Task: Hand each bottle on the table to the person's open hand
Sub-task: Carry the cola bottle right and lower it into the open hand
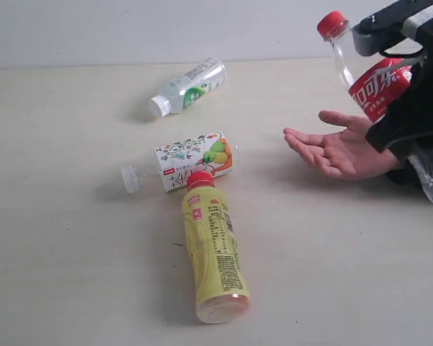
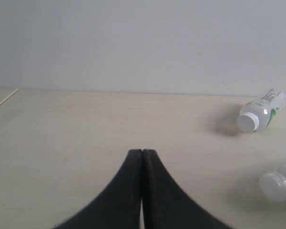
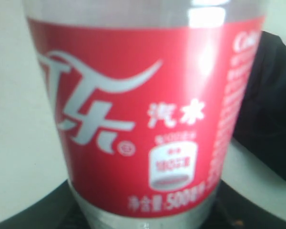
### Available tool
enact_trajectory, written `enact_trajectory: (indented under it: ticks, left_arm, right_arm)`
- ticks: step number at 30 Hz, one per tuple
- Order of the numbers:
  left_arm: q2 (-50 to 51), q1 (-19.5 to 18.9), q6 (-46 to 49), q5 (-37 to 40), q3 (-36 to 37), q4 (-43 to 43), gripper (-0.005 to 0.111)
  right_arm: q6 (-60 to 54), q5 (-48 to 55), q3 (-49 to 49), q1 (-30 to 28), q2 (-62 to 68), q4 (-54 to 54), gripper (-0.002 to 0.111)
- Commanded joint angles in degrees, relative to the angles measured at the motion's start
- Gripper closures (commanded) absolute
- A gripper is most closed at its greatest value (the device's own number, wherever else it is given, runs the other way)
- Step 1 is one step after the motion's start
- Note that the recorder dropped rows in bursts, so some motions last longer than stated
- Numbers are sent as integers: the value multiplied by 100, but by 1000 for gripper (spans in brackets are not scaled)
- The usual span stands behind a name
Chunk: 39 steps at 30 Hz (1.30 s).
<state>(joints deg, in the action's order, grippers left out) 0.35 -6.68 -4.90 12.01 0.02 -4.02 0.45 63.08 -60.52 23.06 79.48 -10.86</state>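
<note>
My right gripper (image 1: 398, 86) is shut on the clear red-label cola bottle (image 1: 372, 83), which tilts in the air above the person's open hand (image 1: 332, 148). Its red label (image 3: 143, 119) fills the right wrist view, between the dark fingers (image 3: 33, 214). On the table (image 1: 72, 216) lie the yellow bottle with red cap (image 1: 215, 252), the clear bottle with white fruit label (image 1: 191, 162) touching that cap, and the small green-white label bottle (image 1: 187, 88) further back. My left gripper (image 2: 142, 152) is shut and empty, well above the table, with the small bottle (image 2: 263, 110) ahead of it.
The person's dark sleeve (image 1: 418, 155) lies at the right edge. A pale wall (image 1: 130, 29) runs behind the table. The white cap of the fruit-label bottle (image 2: 276, 185) shows in the left wrist view.
</note>
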Motion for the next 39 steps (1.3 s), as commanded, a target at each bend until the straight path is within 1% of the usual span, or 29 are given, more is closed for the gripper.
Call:
enact_trajectory:
  ticks: [1,8,17,20,28,33,37,39]
  left_arm:
    - [-35,-14,12,-34,-2,-15,107]
    - [-35,-14,12,-34,-2,-15,107]
    - [-35,-14,12,-34,-2,-15,107]
    - [-35,-14,12,-34,-2,-15,107]
    - [-35,-14,12,-34,-2,-15,107]
    - [-35,-14,12,-34,-2,-15,107]
    - [-35,-14,12,-34,-2,-15,107]
    - [-35,-14,12,-34,-2,-15,107]
  right_arm:
    - [21,171,-308,-241,239,192,108]
    - [-87,389,-571,-241,1017,469,108]
    - [48,-364,-609,-241,1835,437,108]
    - [123,-372,-770,-241,2106,437,108]
    - [569,-462,-1175,-241,2537,437,108]
    - [668,-567,-1197,-241,2635,421,108]
    - [668,-304,-1197,-241,2635,388,108]
    - [783,-110,-1197,-241,2635,144,108]
